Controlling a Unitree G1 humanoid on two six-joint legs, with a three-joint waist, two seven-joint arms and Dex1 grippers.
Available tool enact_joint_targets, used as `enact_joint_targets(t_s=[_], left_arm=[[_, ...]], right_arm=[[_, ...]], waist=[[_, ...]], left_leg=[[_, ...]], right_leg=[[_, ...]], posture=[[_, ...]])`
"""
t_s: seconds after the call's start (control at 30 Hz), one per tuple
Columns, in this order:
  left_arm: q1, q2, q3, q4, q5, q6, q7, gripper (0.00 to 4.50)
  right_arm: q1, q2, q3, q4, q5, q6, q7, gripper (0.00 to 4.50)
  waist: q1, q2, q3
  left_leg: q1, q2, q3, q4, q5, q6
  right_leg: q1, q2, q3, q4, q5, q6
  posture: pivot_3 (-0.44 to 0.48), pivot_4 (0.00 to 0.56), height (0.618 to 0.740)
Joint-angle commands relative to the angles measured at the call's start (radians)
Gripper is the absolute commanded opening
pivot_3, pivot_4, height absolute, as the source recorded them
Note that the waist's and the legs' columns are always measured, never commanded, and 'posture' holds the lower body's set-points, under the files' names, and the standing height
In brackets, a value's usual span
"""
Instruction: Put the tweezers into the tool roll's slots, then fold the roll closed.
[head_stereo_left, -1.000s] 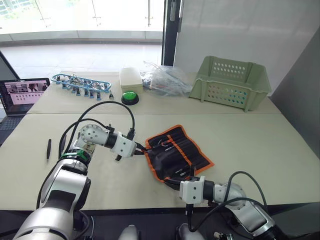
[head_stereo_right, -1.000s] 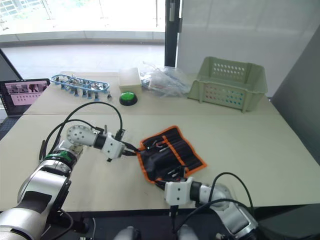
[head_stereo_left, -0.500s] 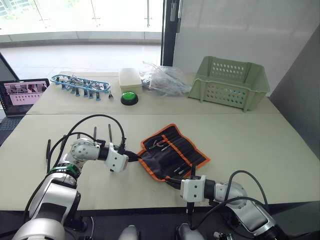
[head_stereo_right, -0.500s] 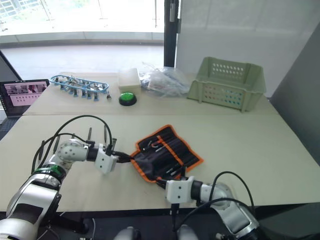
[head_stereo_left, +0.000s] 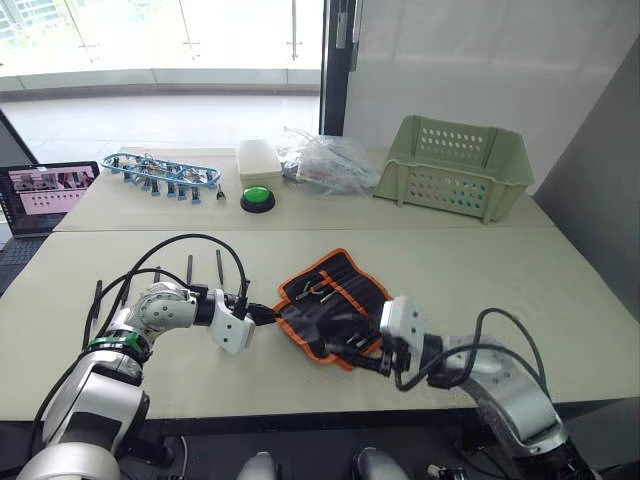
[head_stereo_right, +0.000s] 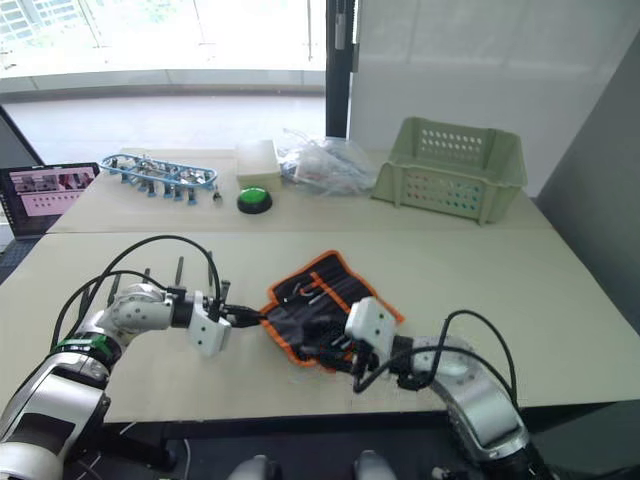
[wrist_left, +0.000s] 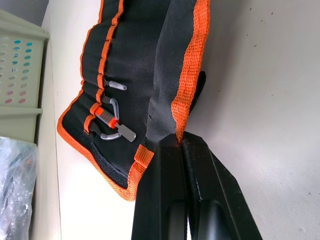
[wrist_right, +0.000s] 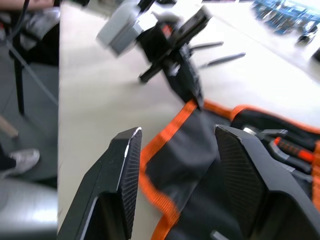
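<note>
The tool roll (head_stereo_left: 335, 305) lies open and slanted a little below the middle of the left eye view, on the near part of the beige table (head_stereo_left: 520, 290), its orange edging running all round. The left gripper (wrist_left: 179, 141) has its two black fingers pressed together on the roll's orange-edged corner flap, which stands lifted off the table in the left wrist view. A few small metal tools (wrist_left: 112, 117) with grey ends and one orange grip sit in the slot pockets beside that flap.

The right gripper (wrist_right: 175, 150) hovers over the roll's lower right edge, its fingers partly open with nothing between them. Looking along them, the black and orange fabric lies just beyond, with the left gripper at the far edge.

The tweezers (head_stereo_left: 187, 267) lie loose in the left part of the left eye view, several slim dark sticks side by side on the bare table, partly crossed by the left arm's black cables (head_stereo_left: 200, 245); how many there are cannot be told.

Along the upper part of the frame stand a blue rack of clips (head_stereo_left: 160, 170), a cream box (head_stereo_left: 262, 157), a green button (head_stereo_left: 258, 197), a clear plastic bag (head_stereo_left: 328, 160) and a pale green basket (head_stereo_left: 455, 165). A laptop (head_stereo_left: 45, 195) sits at the left edge
</note>
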Motion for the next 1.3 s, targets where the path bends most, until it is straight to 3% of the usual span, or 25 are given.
enact_joint_targets(t_s=[0.03,0.27,0.43,0.6,0.63,0.7,0.83,1.0,1.1,1.17,1.3], left_arm=[[0.004,0.010,-0.035,0.006,0.042,-0.004,0.029,0.00],[-0.015,0.022,-0.062,0.008,0.078,-0.002,0.092,0.00],[-0.023,0.029,-0.072,0.015,0.090,0.005,0.120,0.00],[0.019,0.009,-0.044,-0.007,-0.186,0.080,-0.090,0.00],[0.028,0.012,-0.044,-0.025,-0.232,0.092,-0.133,0.60],[0.052,0.019,-0.030,-0.070,-0.335,0.150,-0.231,1.08],[0.152,0.064,0.037,-0.271,-0.588,0.514,-0.476,2.52],[0.268,0.124,0.142,-0.660,-0.857,1.104,-0.519,4.15],[0.306,0.099,0.212,-0.813,-0.965,1.342,-0.432,4.15],[0.320,0.069,0.236,-0.860,-0.978,1.416,-0.391,4.15],[0.347,-0.026,0.235,-0.869,-0.899,1.454,-0.282,3.03]], right_arm=[[-0.032,0.042,0.033,0.052,-0.052,0.023,-0.086,2.30],[-0.019,0.110,0.152,0.152,-0.186,-0.003,-0.156,0.04],[-0.018,0.108,0.204,0.240,-0.264,0.064,-0.187,0.04],[-0.006,0.100,0.220,0.261,-0.275,0.124,-0.185,0.04],[-0.006,0.102,0.219,0.260,-0.275,0.130,-0.187,0.00],[-0.011,0.106,0.214,0.269,-0.276,0.140,-0.193,0.00],[-0.019,0.112,0.213,0.274,-0.277,0.143,-0.194,0.00],[-0.021,0.102,0.220,0.277,-0.285,0.144,-0.185,0.00],[-0.025,0.098,0.224,0.274,-0.286,0.147,-0.180,0.00],[-0.029,0.100,0.223,0.275,-0.285,0.149,-0.179,0.00],[-0.034,0.100,0.233,0.268,-0.291,0.136,-0.170,0.00]], waist=[[0.000,0.001,-0.001],[0.001,0.002,-0.002],[0.002,0.002,-0.002],[0.000,0.003,-0.003],[0.000,0.003,-0.003],[-0.001,0.002,-0.003],[-0.006,0.002,-0.003],[-0.007,0.002,-0.003],[-0.002,0.002,-0.003],[-0.002,0.002,-0.003],[-0.004,0.002,-0.003]], left_leg=[[0.000,0.000,0.000,0.000,0.000,0.000],[-0.002,0.000,0.001,0.000,0.000,0.000],[-0.001,0.000,0.001,0.000,0.000,0.000],[-0.001,0.000,0.002,0.000,0.000,0.000],[-0.001,0.000,0.002,0.000,0.000,0.000],[-0.002,0.001,0.002,0.000,0.000,0.000],[-0.002,0.001,0.002,0.000,0.000,0.000],[-0.002,0.002,0.001,0.000,0.000,0.000],[-0.001,0.002,0.001,0.000,0.000,0.000],[0.000,0.002,0.001,0.000,0.000,0.000],[0.000,0.002,0.001,0.000,0.000,0.000]], right_leg=[[0.000,0.000,0.000,0.000,0.000,0.000],[-0.002,0.000,0.001,0.000,0.000,0.000],[-0.002,0.000,0.001,0.001,0.000,0.001],[-0.002,0.000,0.001,0.001,0.000,0.000],[-0.002,0.000,0.001,0.001,0.000,0.000],[-0.002,0.000,0.001,0.000,0.000,0.000],[-0.003,0.000,0.001,0.000,0.000,0.000],[-0.003,0.001,0.001,0.000,0.000,0.000],[-0.002,0.001,0.001,0.000,0.000,0.000],[-0.001,0.001,0.001,0.000,0.000,0.000],[-0.002,0.002,0.001,0.000,0.000,0.000]], posture=[[0.000,0.150,0.721],[0.000,0.150,0.721],[0.000,0.150,0.721],[0.000,0.150,0.721],[0.000,0.150,0.721],[0.000,0.150,0.721],[0.000,0.150,0.721],[0.000,0.150,0.721],[0.000,0.150,0.721],[0.000,0.150,0.721],[0.000,0.150,0.721]])
